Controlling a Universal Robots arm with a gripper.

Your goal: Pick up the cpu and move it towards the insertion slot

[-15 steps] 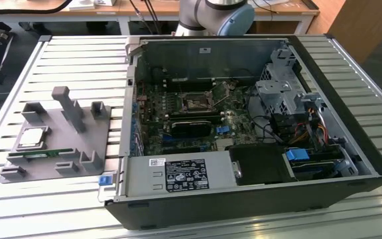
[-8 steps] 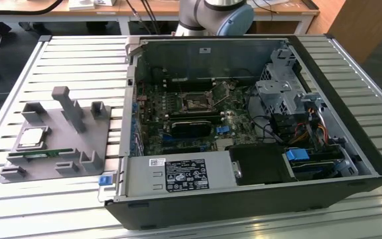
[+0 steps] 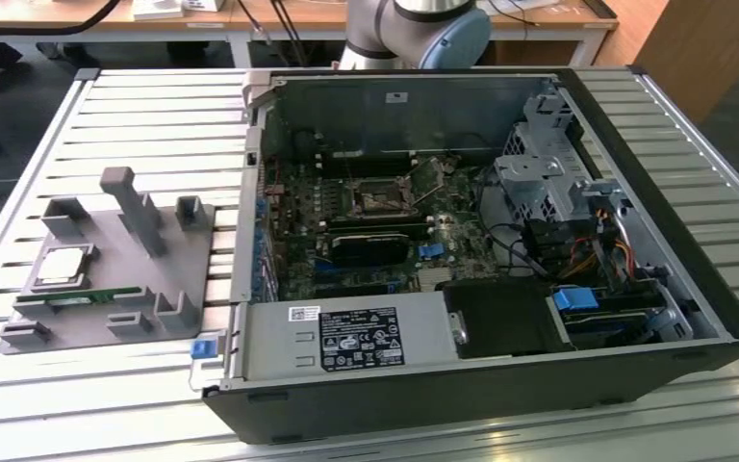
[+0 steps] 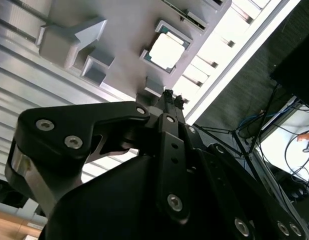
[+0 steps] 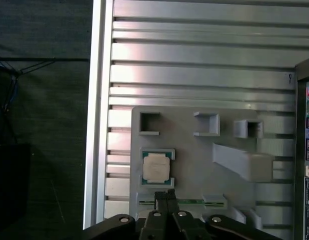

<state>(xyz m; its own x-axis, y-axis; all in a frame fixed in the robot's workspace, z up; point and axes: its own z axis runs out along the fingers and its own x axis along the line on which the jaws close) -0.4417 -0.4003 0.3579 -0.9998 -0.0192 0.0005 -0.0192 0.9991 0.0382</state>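
Observation:
The cpu (image 3: 62,267) lies flat in its pocket on a grey holder plate (image 3: 113,241), at the exterior view's left beside the open computer case. Its silver top is also seen in the first wrist view (image 5: 156,167) and the second wrist view (image 4: 166,51). The insertion slot (image 3: 379,200) is the square metal-framed socket on the board inside the case. My gripper (image 5: 165,196) hangs above the holder plate, its tips (image 4: 169,95) pressed together with nothing between them. It stands clear of the chip, high above it.
A green memory stick (image 5: 184,202) lies in a groove on the holder plate next to the chip. Upright grey posts (image 3: 132,207) rise from the plate. The case walls (image 3: 254,192) surround the board. The slatted metal table (image 3: 151,106) ends close to the plate (image 5: 97,150).

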